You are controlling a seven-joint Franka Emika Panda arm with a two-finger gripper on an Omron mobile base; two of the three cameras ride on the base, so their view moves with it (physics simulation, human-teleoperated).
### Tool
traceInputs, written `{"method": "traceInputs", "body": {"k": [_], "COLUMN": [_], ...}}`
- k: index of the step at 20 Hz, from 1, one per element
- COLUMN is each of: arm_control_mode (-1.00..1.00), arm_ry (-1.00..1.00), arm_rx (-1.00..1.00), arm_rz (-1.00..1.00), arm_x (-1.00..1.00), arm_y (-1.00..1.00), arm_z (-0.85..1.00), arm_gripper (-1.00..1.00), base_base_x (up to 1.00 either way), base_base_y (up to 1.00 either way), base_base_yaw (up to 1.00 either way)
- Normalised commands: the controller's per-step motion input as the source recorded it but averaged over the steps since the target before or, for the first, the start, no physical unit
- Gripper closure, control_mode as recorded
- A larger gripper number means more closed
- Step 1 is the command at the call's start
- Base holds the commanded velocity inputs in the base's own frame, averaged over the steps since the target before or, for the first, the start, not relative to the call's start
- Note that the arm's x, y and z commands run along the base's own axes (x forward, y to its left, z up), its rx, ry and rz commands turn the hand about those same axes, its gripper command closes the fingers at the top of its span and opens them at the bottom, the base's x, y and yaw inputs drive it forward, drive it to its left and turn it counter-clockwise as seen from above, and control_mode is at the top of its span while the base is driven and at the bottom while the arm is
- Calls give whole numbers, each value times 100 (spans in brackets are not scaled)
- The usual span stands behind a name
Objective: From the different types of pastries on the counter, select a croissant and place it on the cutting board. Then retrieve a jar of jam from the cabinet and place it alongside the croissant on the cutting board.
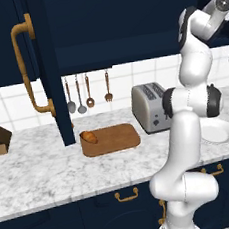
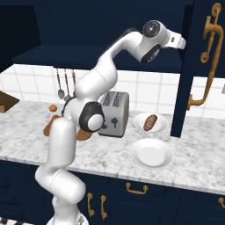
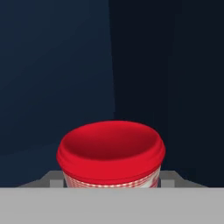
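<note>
Jar of jam [image 3: 111,154] base hidden

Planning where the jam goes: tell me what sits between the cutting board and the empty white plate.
In the left base view, the toaster stands between the cutting board and the empty plate, with the robot's own arm in front.

A silver toaster [image 1: 150,107] stands beside an empty white plate [image 1: 218,132] — utensils [image 1: 88,92] hang on the tiled wall.

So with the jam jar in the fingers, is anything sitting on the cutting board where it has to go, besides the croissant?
Nothing visible does. The golden-orange croissant lies at the left end of the brown wooden cutting board; the rest of the board is bare. The silver toaster stands beside its right edge, off the board.
</note>
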Motion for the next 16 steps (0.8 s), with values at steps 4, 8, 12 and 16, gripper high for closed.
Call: {"method": "traceInputs", "body": {"k": [4,8,12,16], "arm_control_mode": [-100,-100,-100,-100], "arm_ry": [-2,0,0,0], "arm_rx": [0,0,0,0], "arm_rz": [-6,-3,-1,0], "arm_x": [-47,-49,-64,-70], "arm_y": [0,0,8,46], "arm_z": [38,18,8,0], "arm_gripper": [100,100,100,100], "base_base_x": [0,0,0,0], "base_base_y": [0,0,0,0], "base_base_yaw": [0,0,0,0]}}
